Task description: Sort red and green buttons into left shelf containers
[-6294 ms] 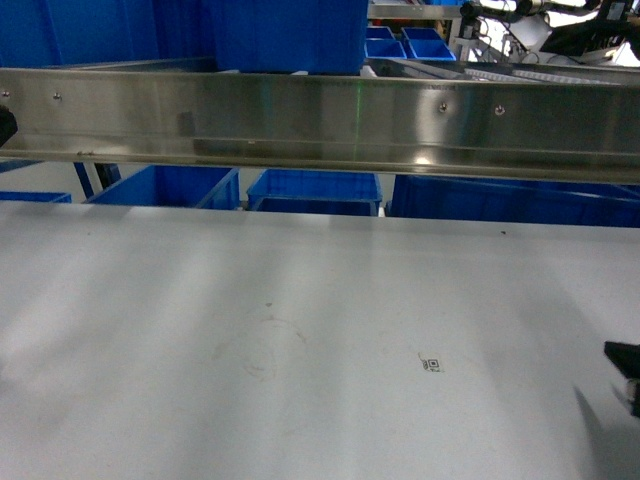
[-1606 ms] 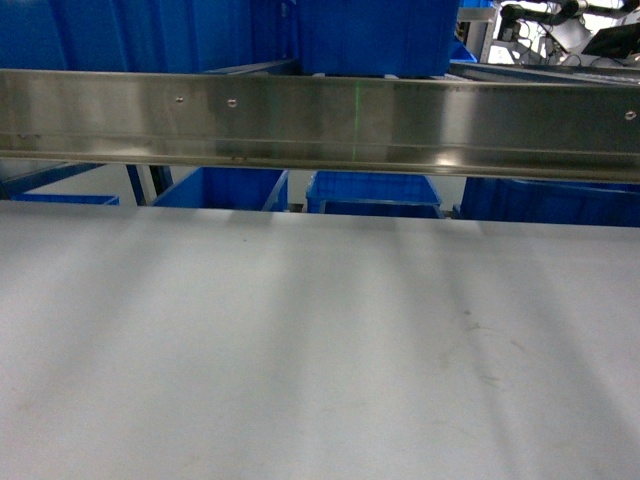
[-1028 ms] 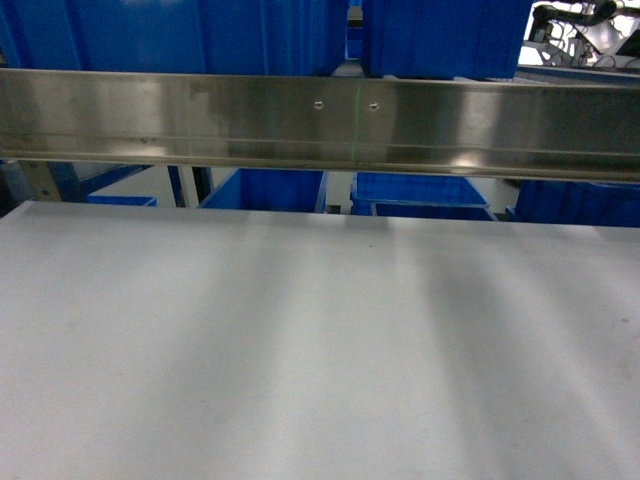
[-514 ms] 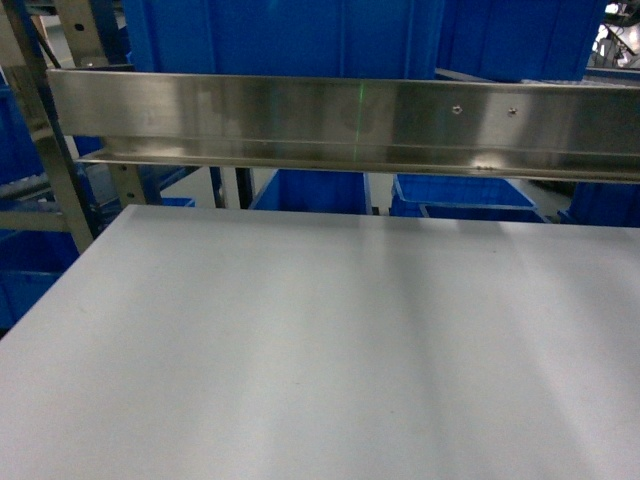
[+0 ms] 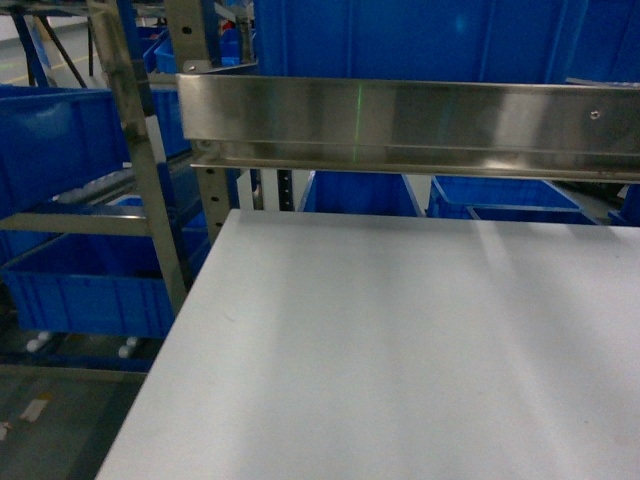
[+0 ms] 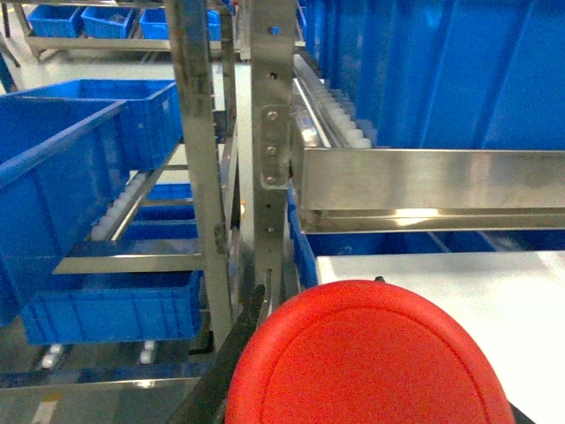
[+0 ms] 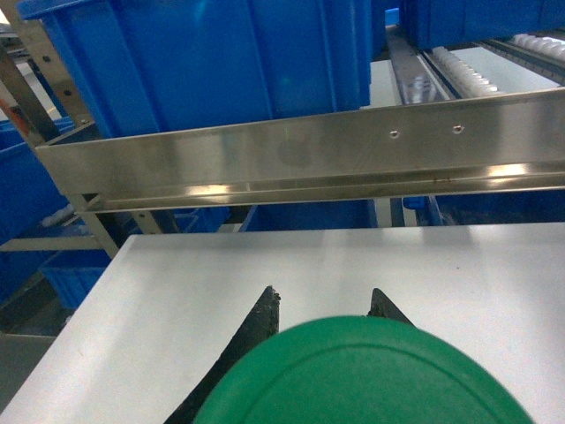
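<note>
The red button (image 6: 366,353), bottom of the left-wrist frame, and the green button (image 7: 357,375) look rigid, light, smooth; grip the rims. Finger states: both buttons appear held.

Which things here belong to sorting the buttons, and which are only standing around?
For the job: red button, green button, blue crates on the left shelf.
Only standing around: white table, steel rail, shelf uprights.
</note>
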